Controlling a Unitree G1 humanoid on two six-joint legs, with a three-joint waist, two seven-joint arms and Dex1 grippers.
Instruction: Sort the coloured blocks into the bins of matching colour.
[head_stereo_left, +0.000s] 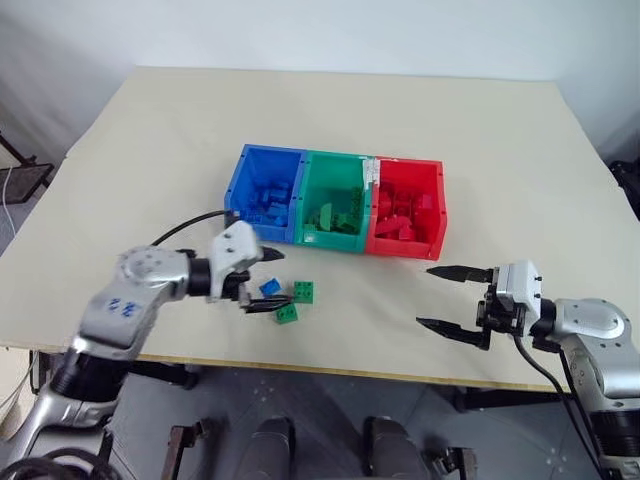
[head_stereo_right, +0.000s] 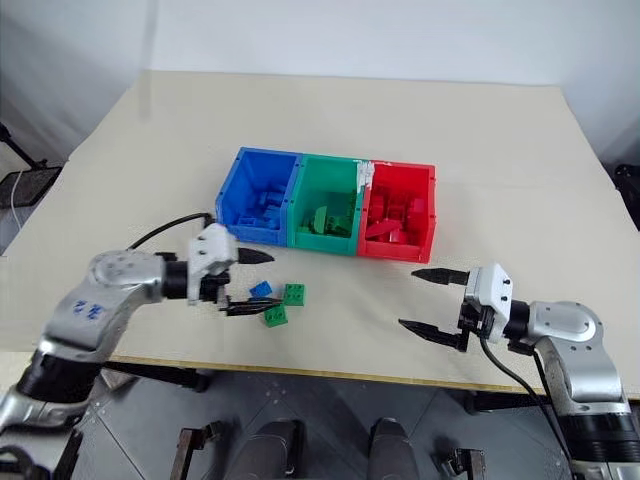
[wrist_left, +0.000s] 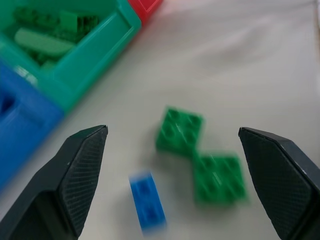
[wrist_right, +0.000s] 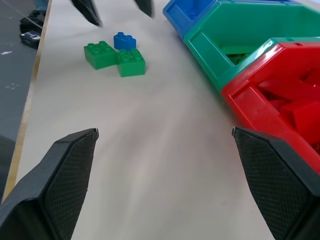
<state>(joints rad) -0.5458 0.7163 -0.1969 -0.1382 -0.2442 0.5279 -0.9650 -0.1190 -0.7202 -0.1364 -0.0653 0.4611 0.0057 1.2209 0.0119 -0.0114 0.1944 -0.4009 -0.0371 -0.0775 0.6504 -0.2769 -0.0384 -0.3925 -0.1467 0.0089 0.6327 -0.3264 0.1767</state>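
Three joined bins stand mid-table: the blue bin (head_stereo_left: 270, 151), the green bin (head_stereo_left: 338, 157) and the red bin (head_stereo_left: 410, 164), each holding bricks of its own colour. In front of the blue and green bins lie a small blue block (head_stereo_left: 269, 287) and two green blocks (head_stereo_left: 305, 292) (head_stereo_left: 287, 313), close together. My left gripper (head_stereo_left: 272, 282) is open right at this cluster; its wrist view has the blue block (wrist_left: 146, 201) and both green blocks (wrist_left: 179, 131) (wrist_left: 219, 178) between the spread fingers, none gripped. My right gripper (head_stereo_left: 424, 296) is open and holds nothing, in front of the red bin.
The beige table (head_stereo_left: 480, 130) stretches wide behind and beside the bins. Its front edge (head_stereo_left: 330, 368) runs just below both grippers. A black cable (head_stereo_left: 185, 226) loops from my left arm over the table.
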